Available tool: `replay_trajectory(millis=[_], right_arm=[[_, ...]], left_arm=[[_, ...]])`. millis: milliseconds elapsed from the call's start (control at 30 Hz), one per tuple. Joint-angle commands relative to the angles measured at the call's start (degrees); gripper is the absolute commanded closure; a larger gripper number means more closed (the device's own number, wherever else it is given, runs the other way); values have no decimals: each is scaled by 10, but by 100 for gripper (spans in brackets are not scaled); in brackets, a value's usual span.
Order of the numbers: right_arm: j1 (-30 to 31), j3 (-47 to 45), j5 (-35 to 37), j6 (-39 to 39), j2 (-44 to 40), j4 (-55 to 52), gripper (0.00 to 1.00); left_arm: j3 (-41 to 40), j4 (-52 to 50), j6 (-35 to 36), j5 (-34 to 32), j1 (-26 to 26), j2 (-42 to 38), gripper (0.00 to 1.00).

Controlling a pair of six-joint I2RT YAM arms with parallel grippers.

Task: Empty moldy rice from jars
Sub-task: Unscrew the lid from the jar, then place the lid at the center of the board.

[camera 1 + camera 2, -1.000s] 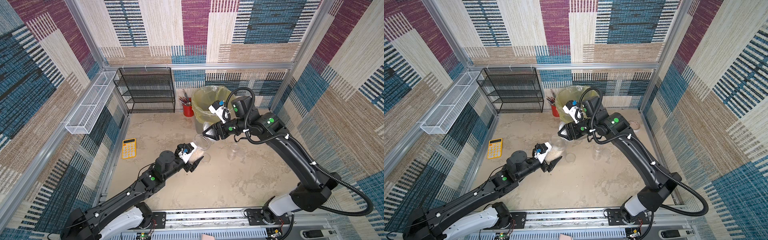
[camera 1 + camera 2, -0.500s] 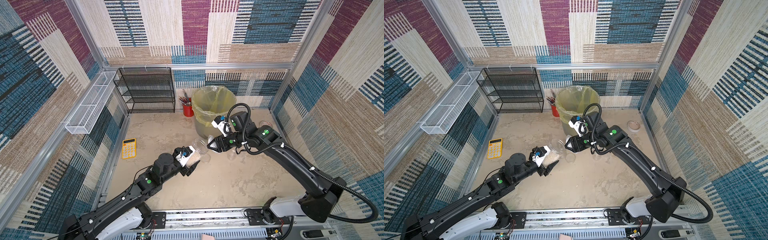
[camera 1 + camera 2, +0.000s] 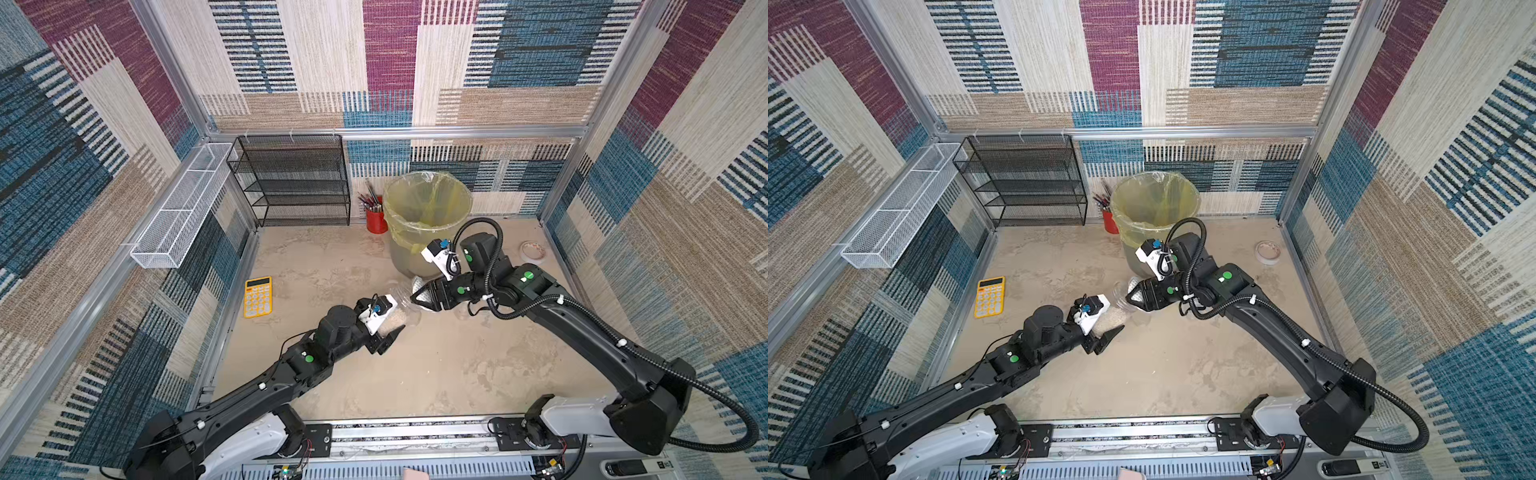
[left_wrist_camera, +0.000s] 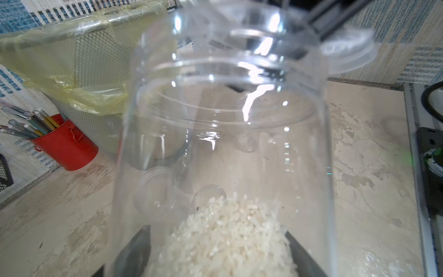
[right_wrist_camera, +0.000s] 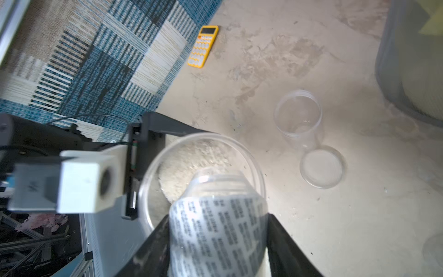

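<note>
My left gripper (image 3: 390, 323) (image 4: 220, 259) is shut on a clear jar (image 3: 398, 306) (image 3: 1116, 306) (image 4: 225, 134), held tilted above the table. The moldy rice (image 4: 227, 239) (image 5: 189, 165) lies heaped at the jar's base, between the fingers. The jar's mouth is uncovered. My right gripper (image 3: 417, 296) (image 3: 1134, 297) (image 5: 217, 239) is right at that mouth, shut on a small clear jar with a white printed pattern, held just off the rim. A smaller clear jar (image 5: 297, 117) stands open on the table with its clear lid (image 5: 322, 166) beside it.
A mesh bin with a yellow bag (image 3: 428, 208) (image 3: 1154, 199) stands just behind the right arm, with a red pencil cup (image 3: 376, 220) to its left. A yellow calculator (image 3: 258, 297), a black wire shelf (image 3: 295, 183), a white wire basket (image 3: 183, 208) and a tape roll (image 3: 532, 250) are also here.
The right arm has come down and away from the bin, and its gripper has sunk lower while staying at the jar's mouth. The left gripper and jar have dropped slightly.
</note>
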Motion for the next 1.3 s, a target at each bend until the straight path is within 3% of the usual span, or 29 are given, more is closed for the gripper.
replay_trajectory(millis=[0,633,967,1267], right_arm=[[11,26,-48,-1,8,-22,41],[4,77,116,1,-5,-107,40],[10,-62,116,-2,-10,-101,40],[68,-159,141,25,41,-32,40]], left_arm=[[11,104,-21,-13,2,15,53],[-25,80,-19,-53,3,-74,55],[-11,29,-15,-61,3,-119,55],[-8,32,-22,-58,3,-123,54]])
